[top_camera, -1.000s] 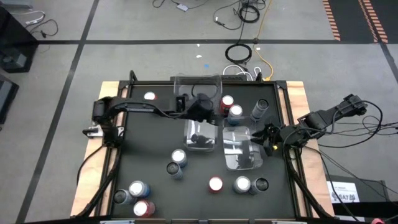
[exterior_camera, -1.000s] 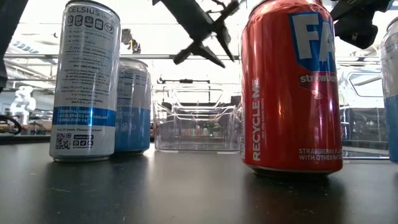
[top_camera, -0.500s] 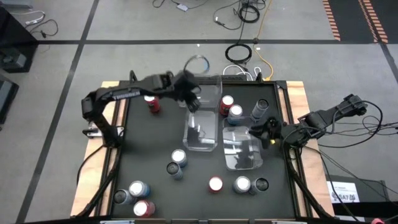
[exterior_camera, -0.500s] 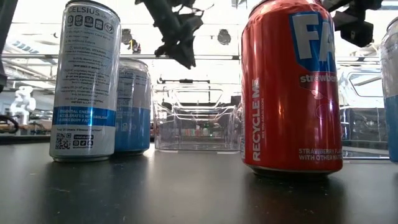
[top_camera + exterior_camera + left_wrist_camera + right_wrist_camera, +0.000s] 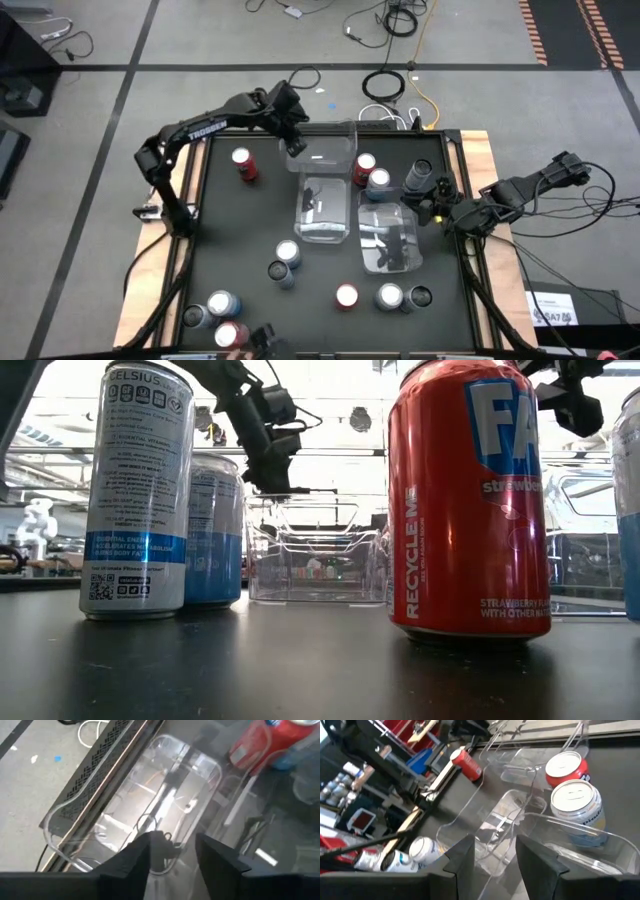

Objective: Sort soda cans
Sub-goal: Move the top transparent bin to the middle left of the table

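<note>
Black tabletop (image 5: 250, 225), soda cans (image 5: 285, 252) scattered, none in bins. Left gripper (image 5: 293, 140) hovers over rear clear bin (image 5: 330, 155), fingers parted, empty. Right gripper (image 5: 436, 203) empty beside right bin (image 5: 390, 262). Advice: approach upright can from above, centred.

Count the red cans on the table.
4 red cans: one alone near the left arm; one touching a silver-blue can; one left of a silver-topped can; one at the bottom-left cluster. None appears hidden.
</note>
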Motion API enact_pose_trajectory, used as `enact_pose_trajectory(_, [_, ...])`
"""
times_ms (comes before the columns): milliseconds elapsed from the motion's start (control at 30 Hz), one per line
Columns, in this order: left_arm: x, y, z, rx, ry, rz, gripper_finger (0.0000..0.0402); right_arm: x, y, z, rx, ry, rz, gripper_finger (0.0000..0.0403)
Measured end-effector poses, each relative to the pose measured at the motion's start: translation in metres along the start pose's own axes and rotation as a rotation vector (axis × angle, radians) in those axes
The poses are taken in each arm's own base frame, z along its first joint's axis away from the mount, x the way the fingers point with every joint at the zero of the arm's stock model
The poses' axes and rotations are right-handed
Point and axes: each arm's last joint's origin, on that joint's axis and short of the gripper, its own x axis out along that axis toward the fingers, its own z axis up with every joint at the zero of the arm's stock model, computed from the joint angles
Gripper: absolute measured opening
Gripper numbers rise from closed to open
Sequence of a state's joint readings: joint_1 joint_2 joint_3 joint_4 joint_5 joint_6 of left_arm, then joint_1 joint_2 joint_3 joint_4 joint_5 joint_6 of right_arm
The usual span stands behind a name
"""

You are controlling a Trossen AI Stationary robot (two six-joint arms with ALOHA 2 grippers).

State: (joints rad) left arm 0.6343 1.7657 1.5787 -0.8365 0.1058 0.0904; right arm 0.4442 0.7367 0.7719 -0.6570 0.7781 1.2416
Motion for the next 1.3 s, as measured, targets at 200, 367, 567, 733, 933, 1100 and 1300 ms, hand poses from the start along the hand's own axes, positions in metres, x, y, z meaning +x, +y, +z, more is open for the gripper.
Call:
enact_pose_trajectory(200, [0.008,0.005,-0.002,0.080,0.040,0.062,0.0245,0.004,0.002,-0.003,0.037,-0.005,-0.019,0.0137])
enact_pose_trajectory(367, [0.008,0.008,0.000,0.196,0.044,0.167,0.0287,0.008,0.003,-0.007,0.057,-0.001,-0.035,0.0137])
enact_pose_trajectory(567, [0.005,0.020,0.017,0.358,-0.065,0.424,0.0297,0.012,0.004,-0.010,0.083,0.002,-0.052,0.0137])
enact_pose_trajectory(733, [0.011,0.033,0.029,0.280,-0.205,0.306,0.0297,0.016,0.006,-0.014,0.107,0.005,-0.069,0.0137])
enact_pose_trajectory(933, [0.046,0.046,0.038,0.189,-0.139,0.157,0.0297,0.023,0.007,-0.021,0.128,0.010,-0.096,0.0137])
enact_pose_trajectory(1100, [0.068,0.050,0.049,0.170,-0.048,0.115,0.0297,0.027,0.010,-0.024,0.141,0.014,-0.094,0.0137])
enact_pose_trajectory(1300, [0.084,0.060,0.057,0.145,0.034,0.044,0.0297,0.029,0.013,-0.026,0.141,0.013,-0.088,0.0137])
